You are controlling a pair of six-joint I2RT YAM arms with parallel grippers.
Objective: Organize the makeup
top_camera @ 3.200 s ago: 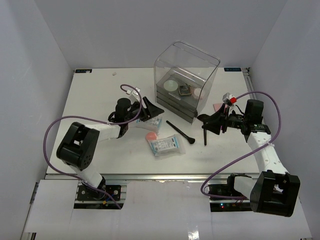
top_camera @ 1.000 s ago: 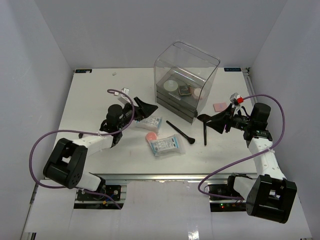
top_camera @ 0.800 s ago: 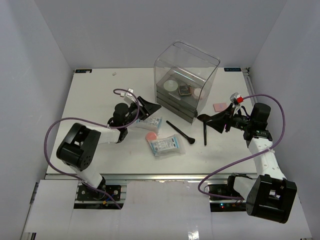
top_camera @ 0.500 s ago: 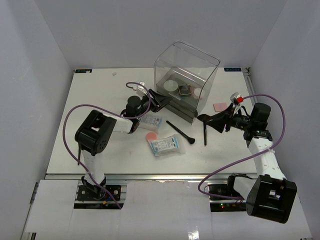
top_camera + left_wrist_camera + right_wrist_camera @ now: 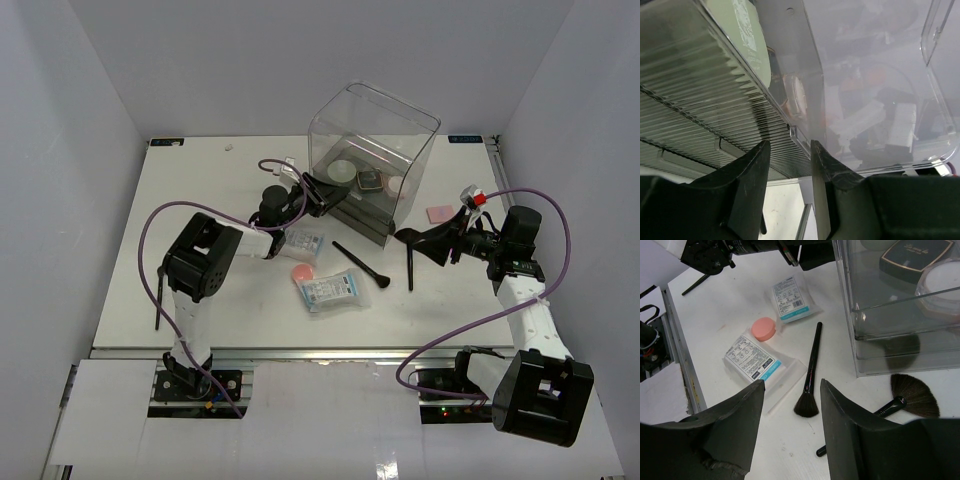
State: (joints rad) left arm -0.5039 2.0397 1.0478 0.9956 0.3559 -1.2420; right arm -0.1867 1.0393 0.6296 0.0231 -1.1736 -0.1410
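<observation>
The makeup lies in front of a clear box (image 5: 372, 125) with grey drawers. Two white-blue sachets (image 5: 303, 243) (image 5: 330, 289), a pink round puff (image 5: 302, 272), a thin black brush (image 5: 362, 265) and a fan brush (image 5: 410, 262) lie on the table. A pink square puff (image 5: 440, 214) lies right of the box. A white round pad (image 5: 345, 170) sits inside it. My left gripper (image 5: 333, 197) is open, its jaws straddling the box's front left corner (image 5: 796, 134). My right gripper (image 5: 412, 240) is open and empty above the brushes (image 5: 811, 371) (image 5: 910, 395).
A dark compact (image 5: 370, 181) and a pale round puff (image 5: 396, 185) also sit on the box's upper tray. The right wrist view shows both sachets (image 5: 791, 299) (image 5: 756, 361), the pink puff (image 5: 764, 329) and the table's edge rail (image 5: 687, 385).
My left gripper has swung right from above the far sachet to the box's front left corner. My right arm drew back a little earlier and has since held still.
</observation>
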